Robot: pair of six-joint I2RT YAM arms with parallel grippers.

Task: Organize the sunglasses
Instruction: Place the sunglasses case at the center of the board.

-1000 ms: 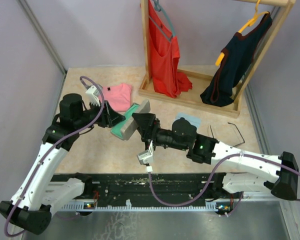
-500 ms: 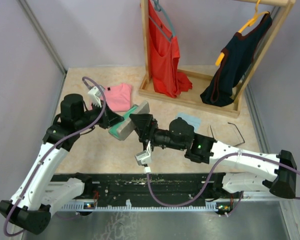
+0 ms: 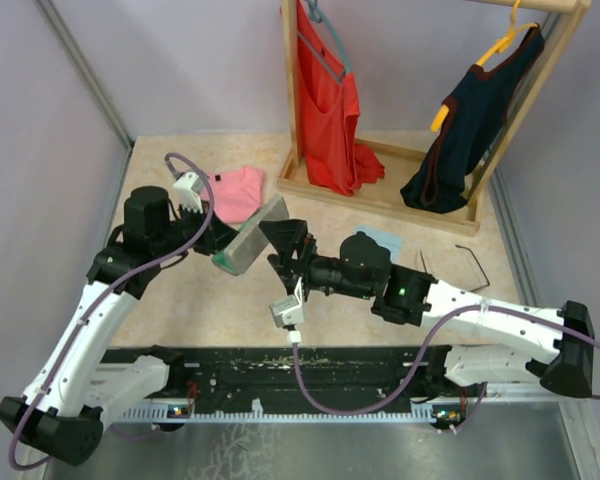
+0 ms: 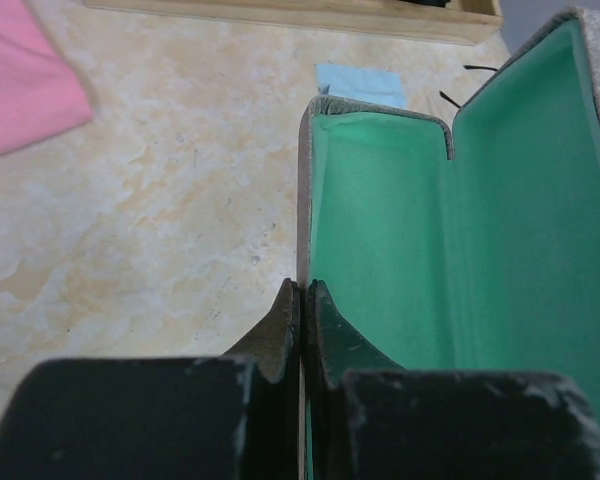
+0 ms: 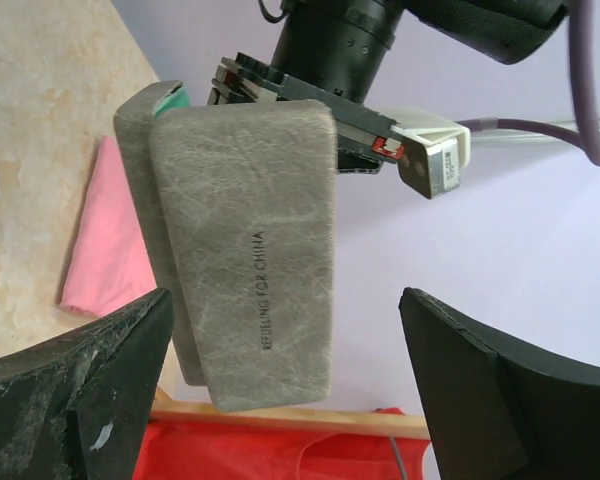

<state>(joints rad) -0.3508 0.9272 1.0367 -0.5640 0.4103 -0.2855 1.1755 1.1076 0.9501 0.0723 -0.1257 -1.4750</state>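
Here, the left tool (image 4: 302,300) is pinched narrow on one thin wall of the grey oblong textured case with green lining (image 4: 400,230), its two fingers on either side of the rim. That edge grip lifts the case off the beige marbled counter (image 3: 180,310) and seems meant to leave the hollow free for loading. In the overhead view the case (image 3: 250,240) juts out ahead of the left tool (image 3: 215,240), tilted, with its grey back turned toward the other arm. A flat pink cloth (image 3: 235,192) lies on the counter just beyond the left tool and plays no part.

The right tool (image 3: 278,248) faces the case with its jaws spread wide and nothing between them. Its own camera shows the grey shell (image 5: 250,270) straight ahead between the two fingers, near but not touching. It has just let go of the case, handing it to the left tool.

Behind the right tool, beside its forearm, lies a light blue cleaning cloth (image 3: 380,240). Further to that arm's outer side, well apart from both tools, the thin dark wire-frame sunglasses (image 3: 468,249) rest on the counter, ungrasped. By my reading they are not yet in the case.
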